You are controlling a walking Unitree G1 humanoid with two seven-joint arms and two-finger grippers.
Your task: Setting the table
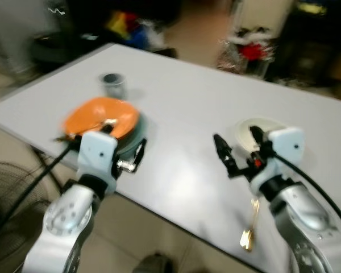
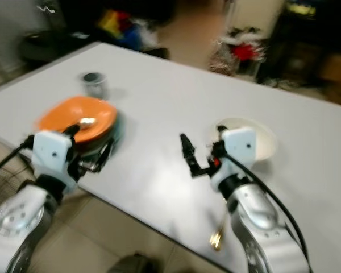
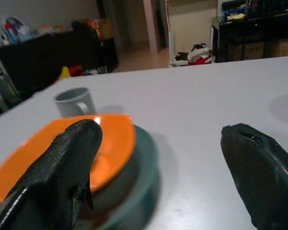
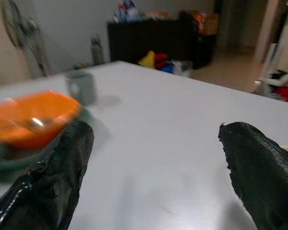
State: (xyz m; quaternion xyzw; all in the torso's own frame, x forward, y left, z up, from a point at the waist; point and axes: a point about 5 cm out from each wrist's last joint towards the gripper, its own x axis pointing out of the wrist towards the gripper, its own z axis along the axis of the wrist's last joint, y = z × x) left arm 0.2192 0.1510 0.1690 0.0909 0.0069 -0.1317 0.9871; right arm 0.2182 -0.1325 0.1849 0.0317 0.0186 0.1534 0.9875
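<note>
An orange plate [image 1: 102, 115] rests on a dark green dish [image 1: 131, 136] near the table's left front edge. Behind them stands a grey mug [image 1: 113, 85]. My left gripper [image 1: 125, 142] is open at the stack's near right side, one finger [image 3: 67, 163] over the orange plate's rim, the other [image 3: 259, 172] above bare table. A cream plate [image 1: 268, 129] lies at the right, with my right gripper [image 1: 236, 137] open just in front of it and holding nothing. Beside my right arm, a gold spoon [image 1: 250, 226] lies near the front edge.
The white table [image 1: 182, 102] stretches wide between the two dishes. A floor fan [image 1: 5, 182] stands at the lower left, below the table edge. Dark furniture and coloured clutter [image 1: 131, 28] sit beyond the far side.
</note>
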